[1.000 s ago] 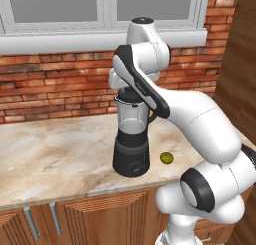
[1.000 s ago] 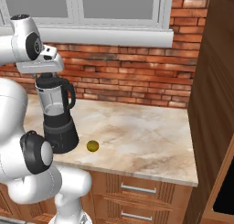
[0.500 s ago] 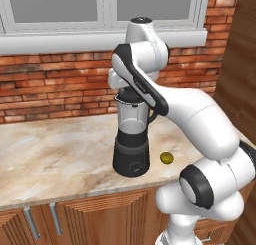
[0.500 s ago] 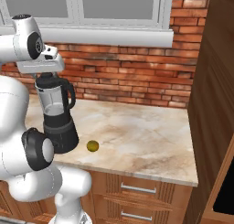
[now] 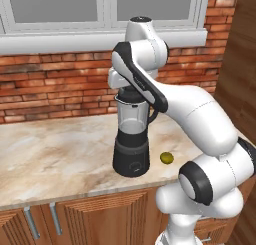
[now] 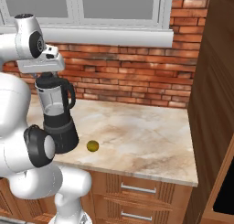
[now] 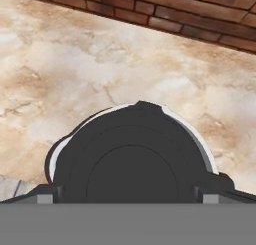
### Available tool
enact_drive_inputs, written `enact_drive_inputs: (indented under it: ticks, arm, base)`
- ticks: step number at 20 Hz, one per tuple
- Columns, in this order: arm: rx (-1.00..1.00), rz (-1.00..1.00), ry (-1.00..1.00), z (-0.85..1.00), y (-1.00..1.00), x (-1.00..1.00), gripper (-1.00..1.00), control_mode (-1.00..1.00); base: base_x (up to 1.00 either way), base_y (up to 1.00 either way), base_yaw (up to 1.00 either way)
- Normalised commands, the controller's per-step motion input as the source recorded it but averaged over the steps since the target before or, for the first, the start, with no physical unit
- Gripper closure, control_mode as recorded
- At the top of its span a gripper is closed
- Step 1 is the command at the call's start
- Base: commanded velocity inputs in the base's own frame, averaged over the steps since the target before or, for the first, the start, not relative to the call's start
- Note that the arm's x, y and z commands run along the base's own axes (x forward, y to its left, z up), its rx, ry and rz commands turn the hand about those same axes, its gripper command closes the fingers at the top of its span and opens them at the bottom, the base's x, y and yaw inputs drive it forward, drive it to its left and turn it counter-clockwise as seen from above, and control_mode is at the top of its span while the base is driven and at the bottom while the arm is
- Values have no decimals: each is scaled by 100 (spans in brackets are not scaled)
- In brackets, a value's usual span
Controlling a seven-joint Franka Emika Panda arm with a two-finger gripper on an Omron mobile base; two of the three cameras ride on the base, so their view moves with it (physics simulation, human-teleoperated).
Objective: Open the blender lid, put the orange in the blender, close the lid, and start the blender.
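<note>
The gripper (image 7: pixel 129 198) is poised directly over the blender lid (image 7: pixel 134 159), its two fingertips (image 7: pixel 46 194) spread wide at either side of the cap, with nothing held between them. From the hand view the lid is seen as a round black cap with a raised centre, and a sliver of the clear rim is shown around it; whether the tips touch it cannot be told. The blender (image 5: pixel 131 139) is set on the marble counter (image 5: pixel 55 154), its black base bearing a small dial and its clear jar a black handle. The jar's top is partly hidden by the hand. The orange (image 5: pixel 167 158), small and yellow-green, is found near the base.
</note>
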Motion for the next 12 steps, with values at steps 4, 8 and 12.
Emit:
enact_drive_inputs:
  ticks: [4,8,12]
  arm:
    - [-4,3,0,-27,1,-13,100,-100]
    - [-2,0,0,-16,0,-2,100,-100]
    - [0,0,0,-3,0,0,100,-100]
  base:
    - [0,0,0]
    - [0,0,0]
    - [0,0,0]
